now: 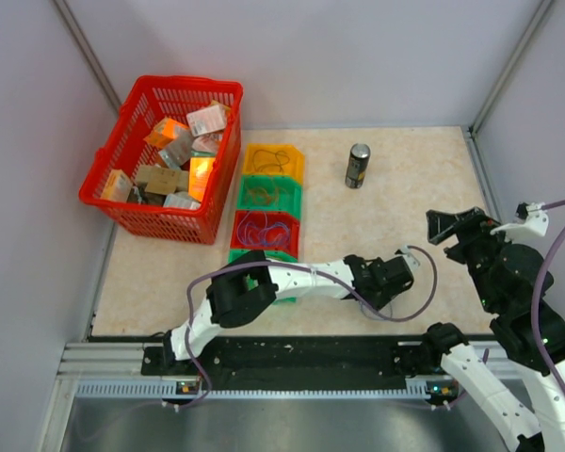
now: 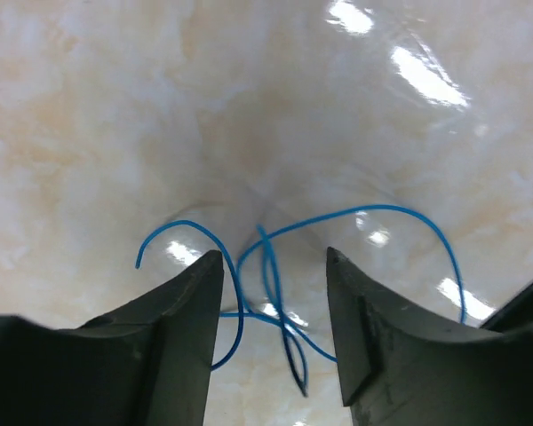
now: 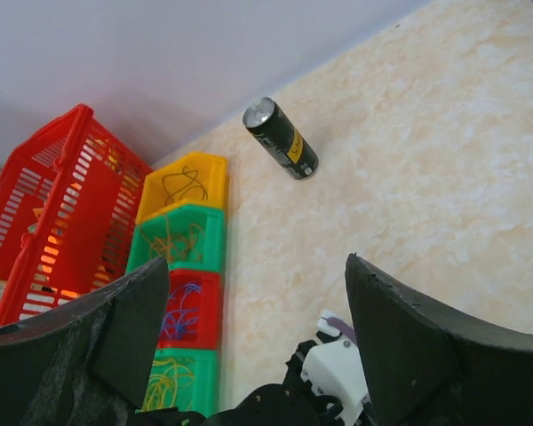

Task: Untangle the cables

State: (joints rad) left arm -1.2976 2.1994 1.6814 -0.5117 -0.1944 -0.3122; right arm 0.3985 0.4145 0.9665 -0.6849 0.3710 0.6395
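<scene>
The left pincer (image 2: 274, 257) is hovering low over the marbled surface (image 2: 115, 106), its jaws parted either side of a loose blue cable (image 2: 382, 209) lying there in crossed loops. To my eye it should be pinching one strand only, clear of the crossing. The right pincer (image 3: 258, 260) is hanging open, holding nothing.

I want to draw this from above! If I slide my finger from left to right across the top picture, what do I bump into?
red basket → row of small coloured bins → can → right gripper
</scene>
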